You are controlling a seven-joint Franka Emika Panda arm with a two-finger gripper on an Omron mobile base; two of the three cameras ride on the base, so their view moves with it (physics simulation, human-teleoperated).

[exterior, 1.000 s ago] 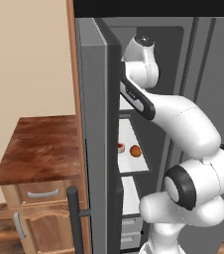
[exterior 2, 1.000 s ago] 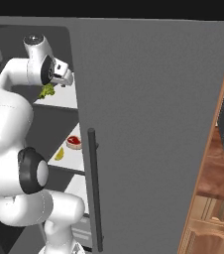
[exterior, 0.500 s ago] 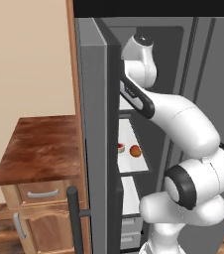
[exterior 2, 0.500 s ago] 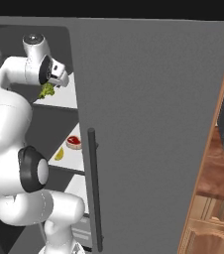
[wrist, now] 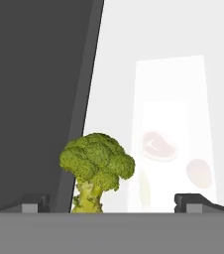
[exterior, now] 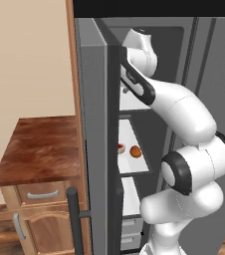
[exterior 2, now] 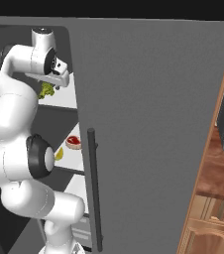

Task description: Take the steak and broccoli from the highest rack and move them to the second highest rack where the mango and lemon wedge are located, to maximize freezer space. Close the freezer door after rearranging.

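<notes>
Inside the freezer [exterior 2: 29, 34], the arm has shifted, jaws still spread above the broccoli [wrist: 97, 168].

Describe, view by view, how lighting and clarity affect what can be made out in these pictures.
Hand view: broccoli sharp, while the steak and mango look faint and washed out through the bright white shelf. Left base view: mango small but clear. Right base view: evenly lit, freezer door flat grey, no glare.

Base views: flat, even rendered light, no glare.
The freezer [exterior: 194, 60] interior stayed dim grey; the highest rack [wrist: 148, 99] looked washed-out white, edges slightly soft.
</notes>
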